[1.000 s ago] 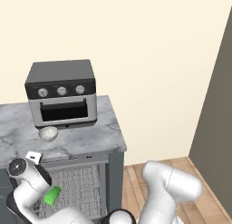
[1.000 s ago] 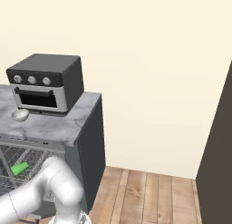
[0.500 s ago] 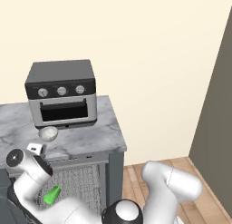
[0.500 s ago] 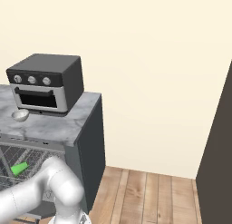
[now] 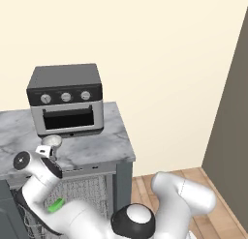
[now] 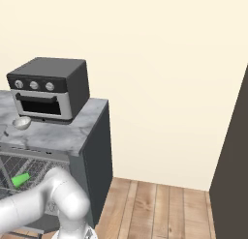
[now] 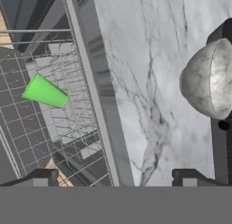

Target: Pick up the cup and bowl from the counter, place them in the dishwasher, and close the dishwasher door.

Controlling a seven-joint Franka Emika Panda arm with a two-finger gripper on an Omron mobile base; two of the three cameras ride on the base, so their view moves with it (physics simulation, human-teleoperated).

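The white arm curls up from the base at the lower right of the left base view, its elbow swung low and leftward, and its wrist rising at the counter's front edge. The gripper (image 5: 48, 152) is raised level with the counter (image 5: 92, 146), pointing toward the bowl (image 5: 52, 141), which sits just beyond the hand. In the hand view the two dark fingertips (image 7: 43, 177) stand wide apart at the bottom edge with nothing between them, the jaws spread and empty.

Below the counter's front edge, the dishwasher (image 6: 72, 175) stands with its wire rack (image 7: 68, 114) exposed. The cup (image 7: 45, 92) lies on its side in the rack, a bright green wedge against the grey mesh, also seen in the left base view (image 5: 55, 205) beside the forearm and in the right base view (image 6: 20, 179). The counter's front edge separates the cup from the marble in the hand view.

On the veined marble (image 7: 145, 82) the pale bowl (image 7: 208, 80) rests upright near the counter's front, its rounded wall catching a soft sheen. In the right base view the bowl (image 6: 22, 122) sits just before the toaster oven (image 6: 48, 88), close to its glass door (image 6: 38, 106) but not touching it. The toaster oven (image 5: 65, 100) stands at the back of the counter (image 6: 72, 131), three knobs (image 5: 66, 97) in a row above its door. Behind it rises a plain cream wall (image 5: 145, 49), and to the right, wooden floorboards (image 6: 155, 209) run past the cabinet's side.
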